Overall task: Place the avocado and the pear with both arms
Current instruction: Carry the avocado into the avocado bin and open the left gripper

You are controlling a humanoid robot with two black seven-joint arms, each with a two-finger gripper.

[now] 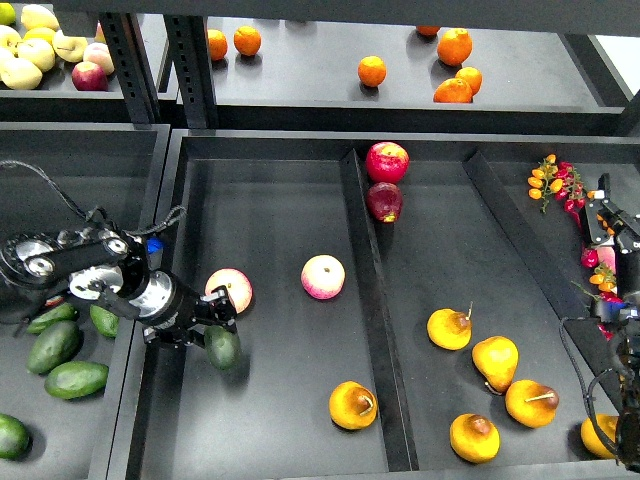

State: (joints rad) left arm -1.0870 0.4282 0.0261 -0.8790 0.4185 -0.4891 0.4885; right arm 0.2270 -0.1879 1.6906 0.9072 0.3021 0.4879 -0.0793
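Low in the left compartment of the wide black tray (185, 300), the left gripper (212, 335) has its two dark fingers closed around the avocado (223, 347) — the dark green fruit sits right at the fingertips, its lower end sticking out below and to the right of them, near or on the tray floor; which, I cannot tell. Just above the gripper, close beside it, lies a pink-yellow peach (230, 289), and a second peach (323, 276) rests further right, near the divider (372, 330). The pear (352, 405) lies in the same compartment, well apart from the left gripper, down near the front edge and just beside the divider, with its stem pointing right.

At the right edge the right gripper (608, 215) is up by a sprig of small red and orange fruits (555, 183) — seen dark and small, so whether its fingers are open cannot be told. It is well apart from the pear.

Five more pears (495, 388) lie in the middle compartment, two red apples (386, 178) sit at the divider's top, several avocados (60, 350) lie in the left bin, and oranges (455, 60) on the shelf above.
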